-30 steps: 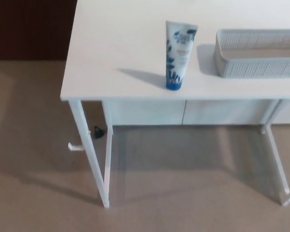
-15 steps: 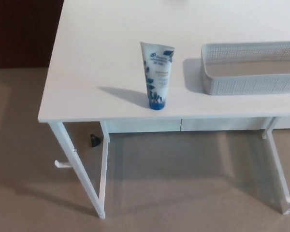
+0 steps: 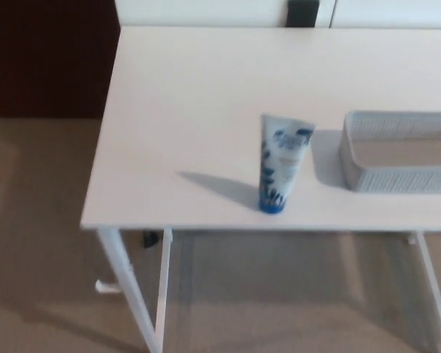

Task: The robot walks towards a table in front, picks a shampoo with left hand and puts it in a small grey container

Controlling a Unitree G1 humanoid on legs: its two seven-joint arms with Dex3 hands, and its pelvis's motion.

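White bench (image 3: pixel 176 110) on beige carpet (image 3: pixel 37 243). Shampoo tube (image 3: pixel 279 165) stands upright near the front edge, with the grey container (image 3: pixel 397 179) just to its right. Neither robot hand is in shot, so can't tell their state.

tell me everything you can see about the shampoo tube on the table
The shampoo tube is white with blue leaf-like print and a blue cap. It looks like soft plastic. It stands upright on its cap, flat crimped end up, near the front edge of the white table, left of the grey container and apart from it. Only the tabletop touches it.
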